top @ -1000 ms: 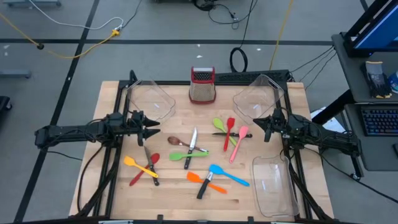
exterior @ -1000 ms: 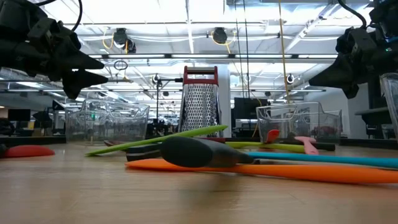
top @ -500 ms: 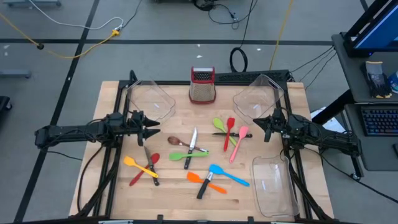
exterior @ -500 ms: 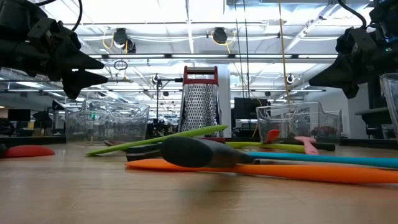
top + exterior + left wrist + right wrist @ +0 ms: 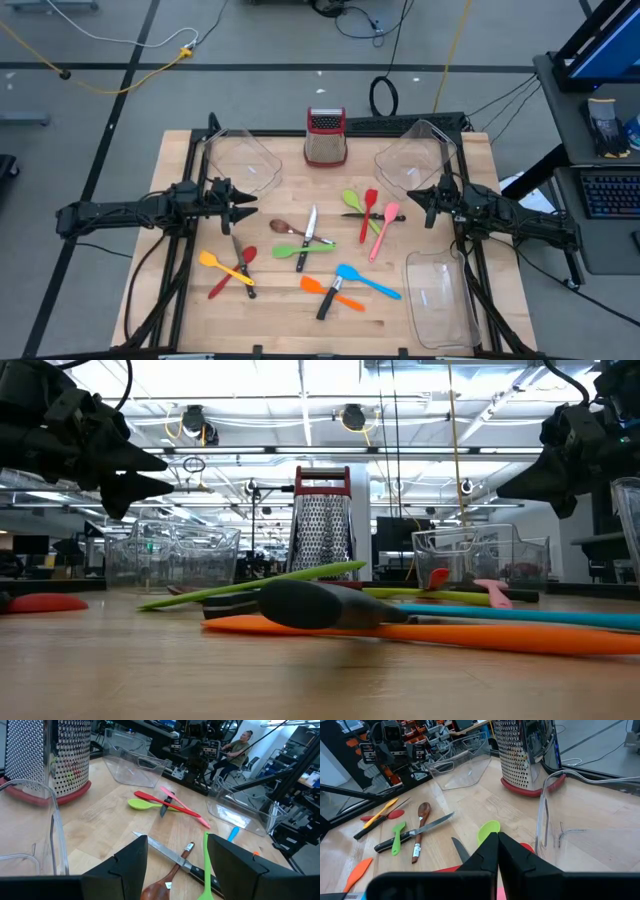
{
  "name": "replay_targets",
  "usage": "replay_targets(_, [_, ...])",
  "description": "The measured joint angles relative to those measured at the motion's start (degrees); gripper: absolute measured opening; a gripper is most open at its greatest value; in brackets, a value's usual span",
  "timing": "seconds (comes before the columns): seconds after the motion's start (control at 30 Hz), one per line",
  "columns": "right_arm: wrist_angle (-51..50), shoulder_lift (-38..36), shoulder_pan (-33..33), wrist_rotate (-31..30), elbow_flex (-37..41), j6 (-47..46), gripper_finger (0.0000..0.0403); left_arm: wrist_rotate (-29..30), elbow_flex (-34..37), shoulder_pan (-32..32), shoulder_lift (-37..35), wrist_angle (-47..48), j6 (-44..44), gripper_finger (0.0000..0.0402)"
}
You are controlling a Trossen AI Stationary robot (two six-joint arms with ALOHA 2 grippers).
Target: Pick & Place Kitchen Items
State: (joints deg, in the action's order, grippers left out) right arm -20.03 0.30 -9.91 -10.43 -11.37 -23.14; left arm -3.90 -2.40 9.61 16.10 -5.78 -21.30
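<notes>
High view: wooden worktop (image 5: 180,300) carrying about a dozen loose plastic and wooden utensils (image 5: 305,245), scattered mid-worktop, none binned yet.
Clear plastic bins: three; two at the far corners (image 5: 243,160) (image 5: 416,156), one (image 5: 440,295) by the right edge, likely destinations.
Steel box grater (image 5: 325,136): one, upright at the far edge.
Left pincer (image 5: 246,209): released, empty, hovering above the utensils.
Right pincer (image 5: 427,208): clenched, grasping nothing, raised clear.

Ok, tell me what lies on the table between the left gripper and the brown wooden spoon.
Nothing: in the high view, only bare wood separates the open left gripper from the brown wooden spoon.
</notes>
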Motion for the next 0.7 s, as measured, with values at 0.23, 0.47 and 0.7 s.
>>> replay_targets(0.23, [0.0,0.0,0.0,0.0,0.0,0.0,0.0000,0.0,0.0,0.0,0.0,0.0,0.0,0.0212])
replay_targets(0.47, [0.0,0.0,0.0,0.0,0.0,0.0,0.0000,0.0,0.0,0.0,0.0,0.0,0.0,0.0212])
replay_targets(0.7, [0.0,0.0,0.0,0.0,0.0,0.1,0.0000,0.0,0.0,0.0,0.0,-0.3,-0.5,0.0212])
